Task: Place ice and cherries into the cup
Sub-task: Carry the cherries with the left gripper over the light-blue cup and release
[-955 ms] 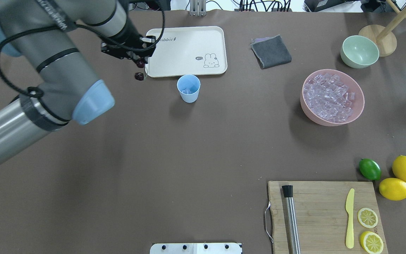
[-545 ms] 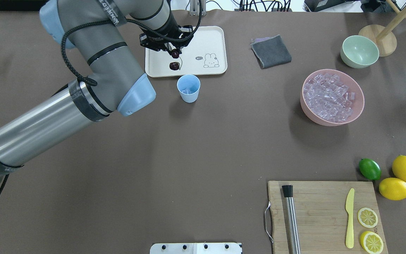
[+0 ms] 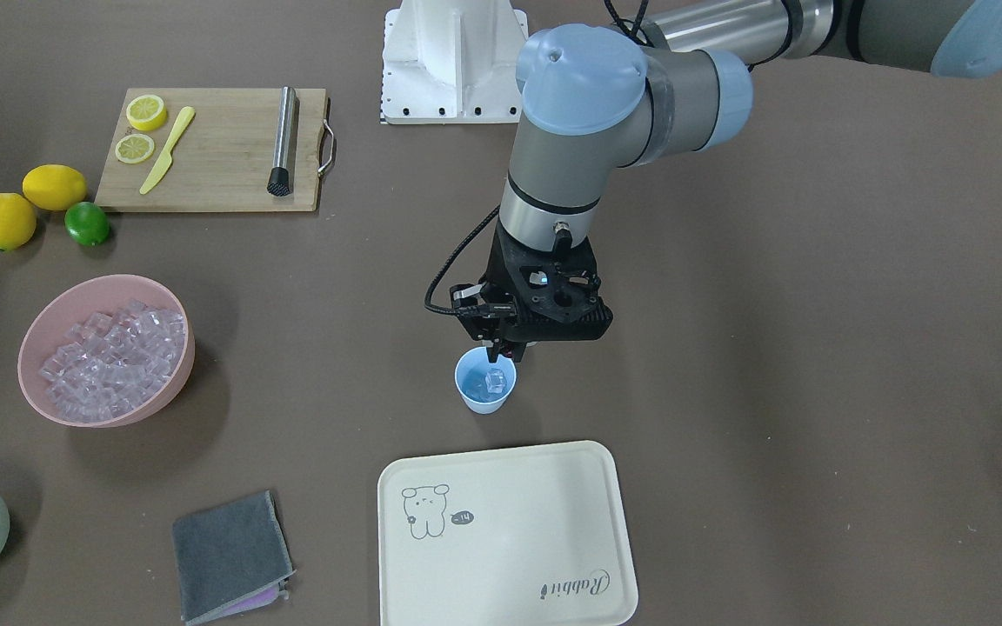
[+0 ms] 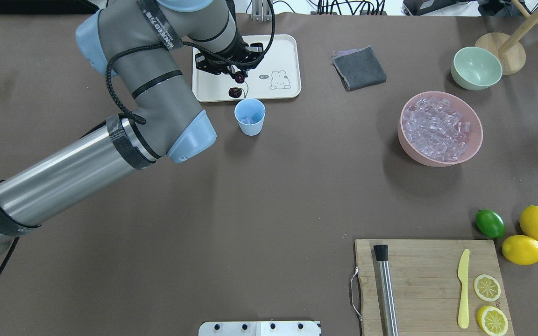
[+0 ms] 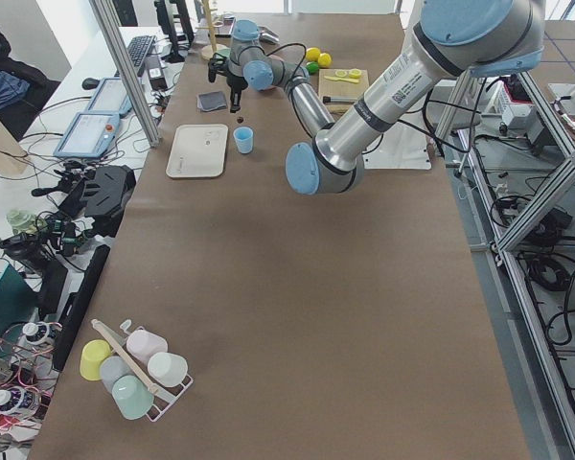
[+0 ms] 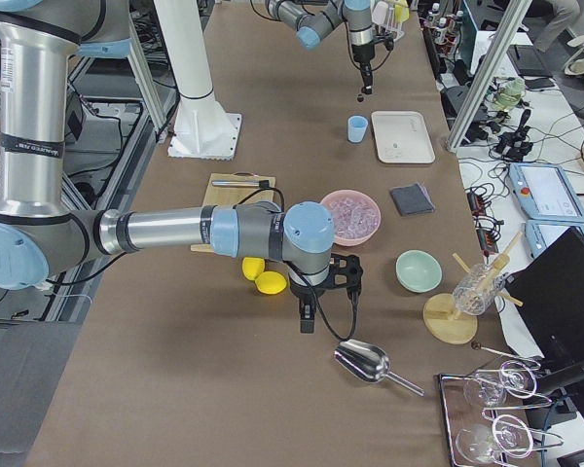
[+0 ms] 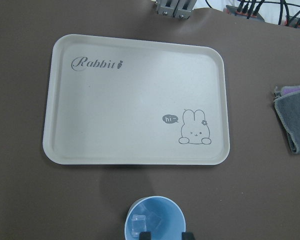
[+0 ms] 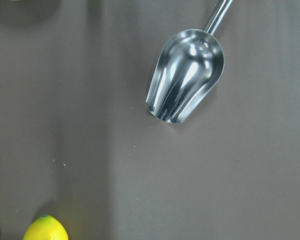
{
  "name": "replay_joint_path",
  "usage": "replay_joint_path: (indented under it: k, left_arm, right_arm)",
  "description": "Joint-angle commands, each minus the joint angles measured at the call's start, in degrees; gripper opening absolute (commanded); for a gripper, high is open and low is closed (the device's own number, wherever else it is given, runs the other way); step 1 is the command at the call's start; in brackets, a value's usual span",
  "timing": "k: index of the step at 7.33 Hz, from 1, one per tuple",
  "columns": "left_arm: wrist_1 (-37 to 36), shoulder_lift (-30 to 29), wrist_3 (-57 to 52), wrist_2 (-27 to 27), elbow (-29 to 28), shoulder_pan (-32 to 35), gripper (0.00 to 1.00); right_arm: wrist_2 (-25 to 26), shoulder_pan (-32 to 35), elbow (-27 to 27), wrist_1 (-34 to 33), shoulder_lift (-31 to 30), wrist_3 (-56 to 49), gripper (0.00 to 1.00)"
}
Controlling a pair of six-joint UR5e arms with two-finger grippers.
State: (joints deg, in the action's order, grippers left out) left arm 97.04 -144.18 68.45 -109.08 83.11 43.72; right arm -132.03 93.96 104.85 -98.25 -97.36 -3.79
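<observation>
The light-blue cup (image 4: pixel 250 116) stands just in front of the cream tray and holds a few clear ice cubes (image 3: pixel 496 380). My left gripper (image 4: pixel 237 73) is shut on the stem of the dark red cherries (image 4: pixel 236 92), which dangle below it. In the front-facing view the left gripper (image 3: pixel 501 349) hangs right above the cup (image 3: pixel 485 393). The left wrist view shows the cup (image 7: pixel 155 218) directly below. More ice (image 4: pixel 437 128) fills the pink bowl (image 4: pixel 425 160). My right gripper (image 6: pixel 307 316) shows only in the exterior right view; I cannot tell if it is open.
The cream rabbit tray (image 4: pixel 273 51) lies behind the cup. A grey cloth (image 4: pixel 359 67), a pale green bowl (image 4: pixel 476 68), a cutting board (image 4: pixel 428 261) with knife and lemon slices, a lime (image 4: pixel 490 223) and lemons are on the right. A metal scoop (image 8: pixel 185 82) lies under the right wrist.
My left arm has swung right with the cherries, from the tray's left edge, across the tray, to a spot by the cup. The cup has not moved.
</observation>
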Motion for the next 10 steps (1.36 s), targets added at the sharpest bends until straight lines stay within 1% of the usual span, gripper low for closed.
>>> replay_joint_path:
  k: [1,2,3,5,6,7,9,10]
  left_arm:
    - [1.5,-0.2,0.1,0.5,-1.4,-0.1,0.31]
    - [4.5,-0.1,0.7,1.4,-2.9,-0.5,0.31]
    - [7.5,0.0,2.8,3.4,-4.1,-1.7,0.31]
    - [7.9,0.0,2.9,3.9,-4.1,-2.2,0.33]
    - [7.8,0.0,2.9,4.0,-4.0,-2.7,0.47]
    - [7.8,-0.1,2.7,3.9,-3.7,-2.7,0.97]
    - [7.6,0.4,2.5,3.8,-2.3,-2.8,0.98]
    - [7.4,3.1,2.2,3.4,0.8,-2.6,0.98]
  right_arm:
    - [-0.2,0.0,-0.3,0.2,0.2,0.3,1.00]
    - [-0.2,0.0,-0.2,0.2,0.1,0.2,0.99]
    - [-0.2,0.0,-0.1,0.3,0.1,0.2,0.99]
    - [-0.2,0.0,-0.3,0.3,0.0,0.1,0.99]
    - [-0.2,-0.1,-0.3,0.3,-0.3,0.0,1.00]
    - [-0.2,0.0,-0.1,0.3,-0.7,-0.2,1.00]
    - [-0.2,0.1,-0.1,0.3,-0.7,-0.4,1.00]
    - [-0.2,0.1,-0.2,0.3,-0.7,-0.4,1.00]
